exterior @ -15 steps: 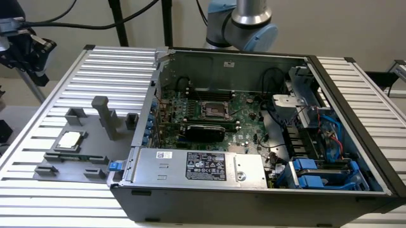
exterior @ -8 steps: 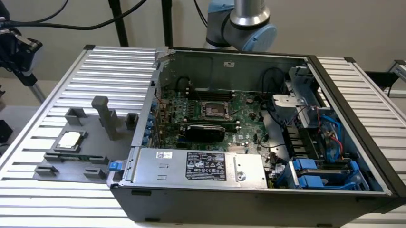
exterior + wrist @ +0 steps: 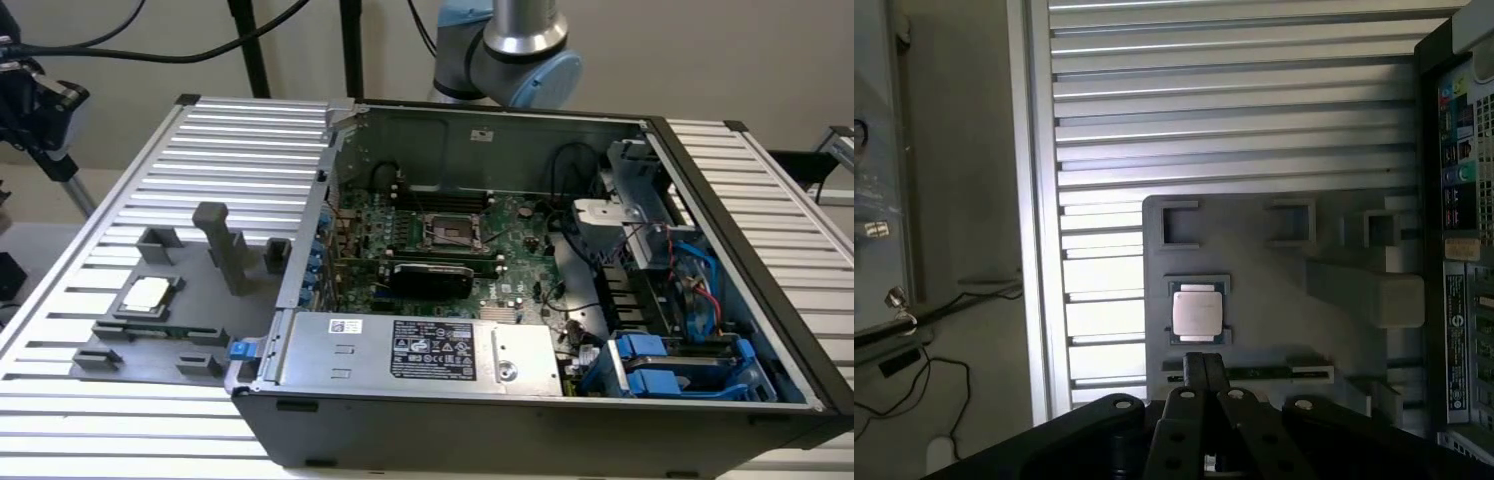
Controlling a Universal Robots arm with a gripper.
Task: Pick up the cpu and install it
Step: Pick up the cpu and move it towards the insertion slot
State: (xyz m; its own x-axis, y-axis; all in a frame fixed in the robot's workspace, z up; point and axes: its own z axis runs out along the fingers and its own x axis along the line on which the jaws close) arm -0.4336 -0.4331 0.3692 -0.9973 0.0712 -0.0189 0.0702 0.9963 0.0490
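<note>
CPU (image 3: 1199,312), a small flat square chip with a silvery-white top, is lying in a shallow square nest just ahead of the gripper (image 3: 1203,360), untouched. In the wrist view the gripper is hovering above it with its two dark fingers pressed together, holding nothing. The nest is sitting in a grey fixture tray (image 3: 1274,300) that is also carrying several empty pockets and upright blocks. In the exterior view the chip (image 3: 147,292) is showing on the same tray (image 3: 200,320), which is resting on a ribbed aluminium table (image 3: 254,130), at the exterior view's left of an open computer case (image 3: 534,420). Inside the case, a green motherboard (image 3: 521,250) is lying flat with its dark, metal-framed socket (image 3: 451,232) standing empty, and a silver power supply (image 3: 414,350) is sitting along the near wall. Judging from this, closed fingers coming down would be pressing on the chip's top rather than straddling it, possibly tipping it in its nest. An off-centre grip might be letting the chip tilt or slip. The case walls and loose cables (image 3: 587,170) around the socket could be crowding the approach, and a crooked placement would likely be harming the socket.
</note>
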